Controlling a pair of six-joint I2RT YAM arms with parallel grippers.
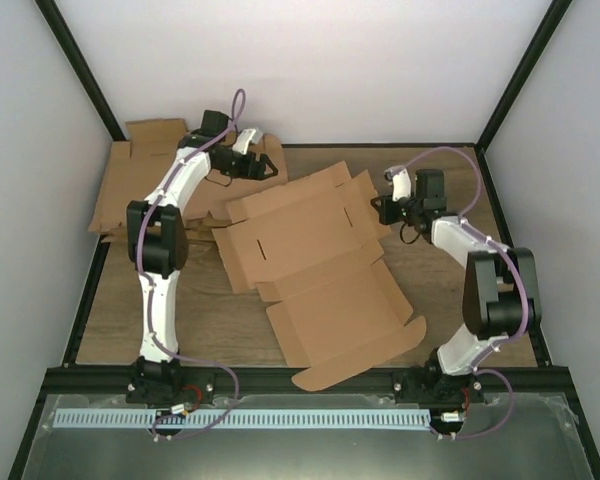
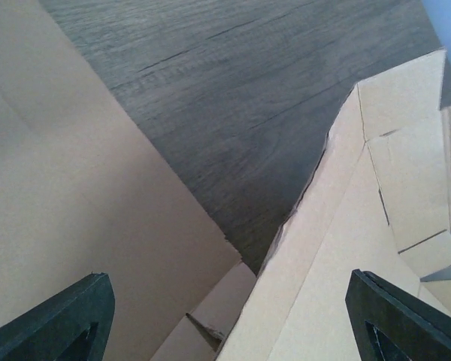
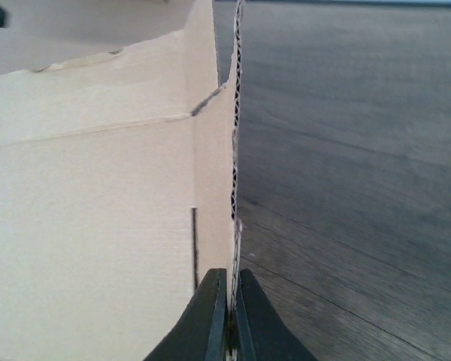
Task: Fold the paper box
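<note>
Box (image 1: 310, 260) lay open and flat in the middle of the tabletop (image 1: 120, 320), right fingers (image 3: 210, 320) clenched on its right edge flap (image 3: 212, 173). Left fingers (image 2: 68, 320) gaped, released, above its far-left corner beside the pile (image 1: 130, 185). Best bet: hinge that flap up along its crease, slowly.

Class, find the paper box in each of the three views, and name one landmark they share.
Top external: box lies opened out, mid-picture.
Left wrist: box fills the lower right.
Right wrist: box fills the left half, its raised edge running up the middle.
Shared landmark: the wooden table.
</note>
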